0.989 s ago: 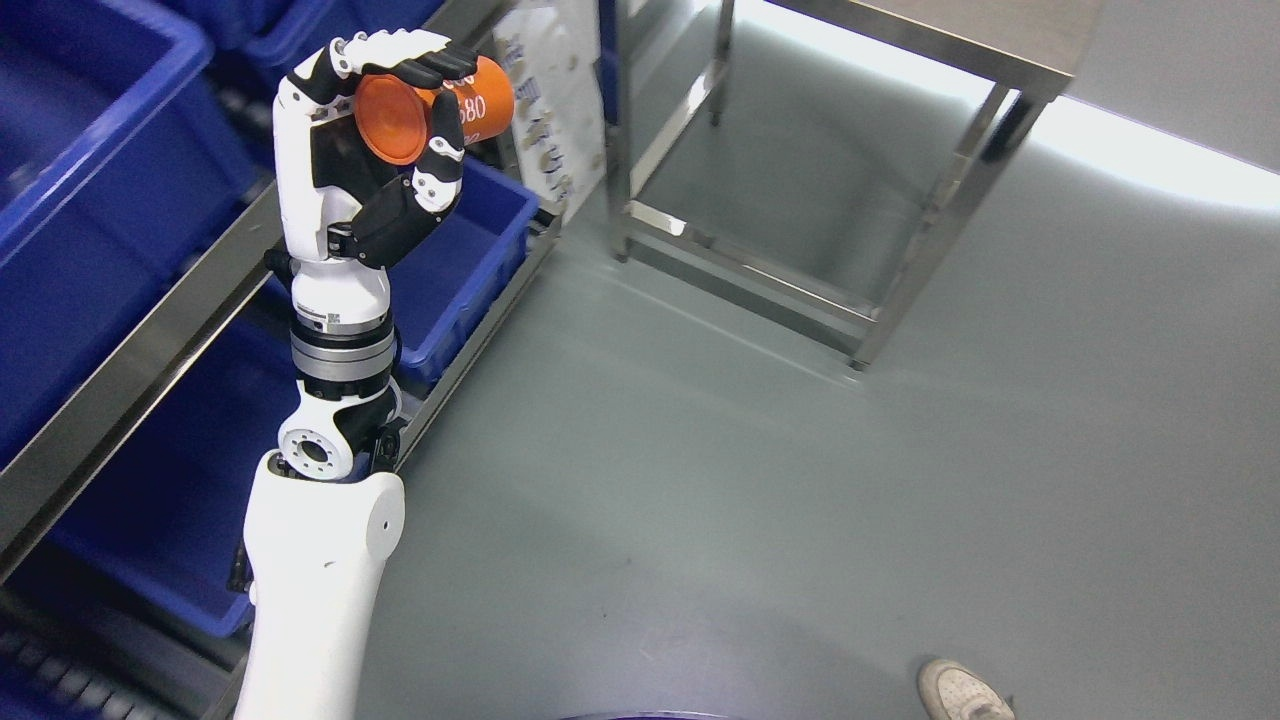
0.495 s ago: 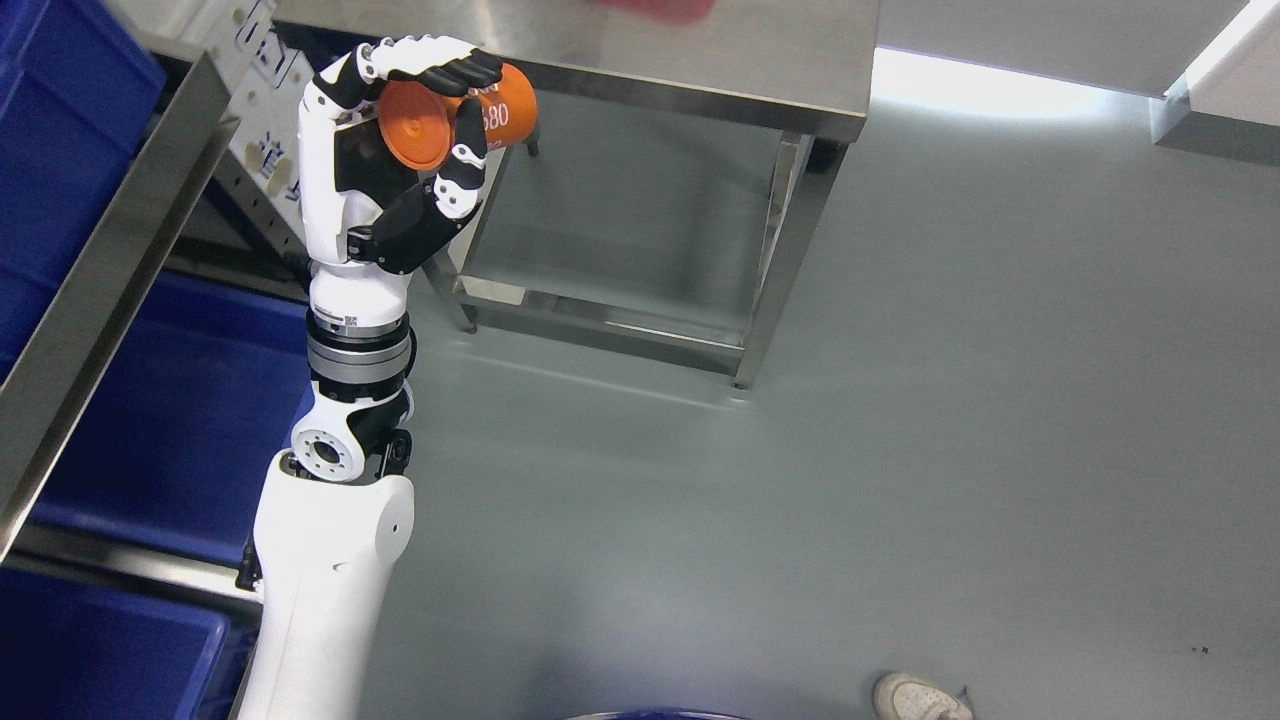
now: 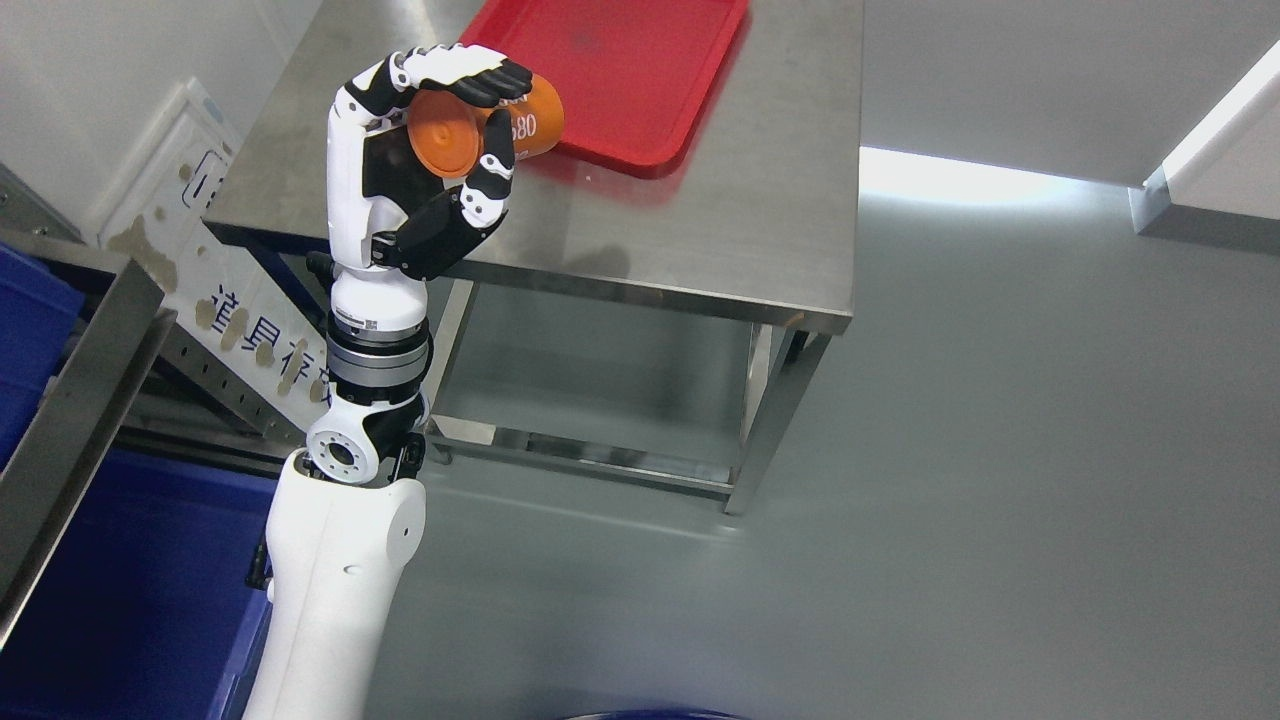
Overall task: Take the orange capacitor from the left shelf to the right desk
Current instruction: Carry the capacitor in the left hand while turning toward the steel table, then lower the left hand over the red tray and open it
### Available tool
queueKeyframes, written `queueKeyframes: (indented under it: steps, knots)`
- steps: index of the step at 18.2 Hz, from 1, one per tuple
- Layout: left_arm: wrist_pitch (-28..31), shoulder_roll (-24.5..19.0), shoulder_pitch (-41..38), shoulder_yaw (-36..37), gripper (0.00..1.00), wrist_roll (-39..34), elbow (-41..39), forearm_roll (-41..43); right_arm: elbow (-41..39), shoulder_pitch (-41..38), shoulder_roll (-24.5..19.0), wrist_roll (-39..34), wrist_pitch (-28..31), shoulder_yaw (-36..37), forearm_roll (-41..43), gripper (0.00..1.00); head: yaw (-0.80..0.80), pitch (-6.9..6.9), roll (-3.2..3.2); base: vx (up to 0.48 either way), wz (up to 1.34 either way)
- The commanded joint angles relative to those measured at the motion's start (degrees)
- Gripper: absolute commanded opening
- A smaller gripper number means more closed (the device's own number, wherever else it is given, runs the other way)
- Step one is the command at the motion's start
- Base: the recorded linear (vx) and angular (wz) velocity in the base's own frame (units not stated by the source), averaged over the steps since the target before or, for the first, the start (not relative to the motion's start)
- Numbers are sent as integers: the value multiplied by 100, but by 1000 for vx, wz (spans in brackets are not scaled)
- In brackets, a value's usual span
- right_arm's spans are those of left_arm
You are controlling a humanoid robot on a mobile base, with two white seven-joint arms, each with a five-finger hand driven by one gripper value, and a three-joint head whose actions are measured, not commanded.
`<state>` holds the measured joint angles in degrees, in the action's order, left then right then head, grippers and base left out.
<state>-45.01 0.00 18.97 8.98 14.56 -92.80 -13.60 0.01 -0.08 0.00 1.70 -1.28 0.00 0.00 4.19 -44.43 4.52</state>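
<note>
From the head view, the left hand (image 3: 440, 160) is raised high on its upright arm, fingers (image 3: 470, 80) curled over the top of the orange capacitor (image 3: 500, 115) and the thumb pressed against its curved side. The capacitor lies on its side in that grip, flat end facing the camera, white numerals showing on its body. It is off the shelf and in the air, in front of the near left part of the steel desk (image 3: 700, 220).

On the desk, toward its far side, sits a red tray (image 3: 640, 70), and the capacitor's far end overlaps the tray's near left edge in the picture. Whether it is truly above the tray or only nearer the camera, I cannot tell. The shelf rail (image 3: 70, 400) and a blue bin (image 3: 150, 600) show at the left edge, well apart from the hand. The right hand is nowhere in sight.

I would judge the pick finished and the carry nearly over: this is the transfer step, with the setting-down not yet done. The next move, as I see it, calls for reaching farther over the desk, lowering until the capacitor touches a surface, then loosening the fingers. Since it is a cylinder held on its side, it may roll once freed; the tray's raised rim would stop that better than bare steel.
</note>
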Motion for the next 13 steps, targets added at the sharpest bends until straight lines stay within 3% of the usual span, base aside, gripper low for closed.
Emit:
queueKeyframes:
  steps: [1, 6, 10, 13]
  knots:
    - [1, -100, 54, 342, 4, -15, 121, -2, -101, -106, 100, -3, -4, 70, -26, 100, 0, 0, 0, 472, 2]
    - [957, -100, 256, 184, 4, -50, 139, -2, -101, -106, 100, -3, -13, 70, -26, 100, 0, 0, 0, 395, 41]
    - [2984, -100, 353, 253, 4, -128, 139, -2, -101, -106, 100, -3, -13, 70, -26, 100, 0, 0, 0, 267, -112]
    - [4015, -100, 353, 271, 4, -340, 174, 6, -101, -106, 100, -3, -13, 70, -26, 100, 0, 0, 0, 121, -90]
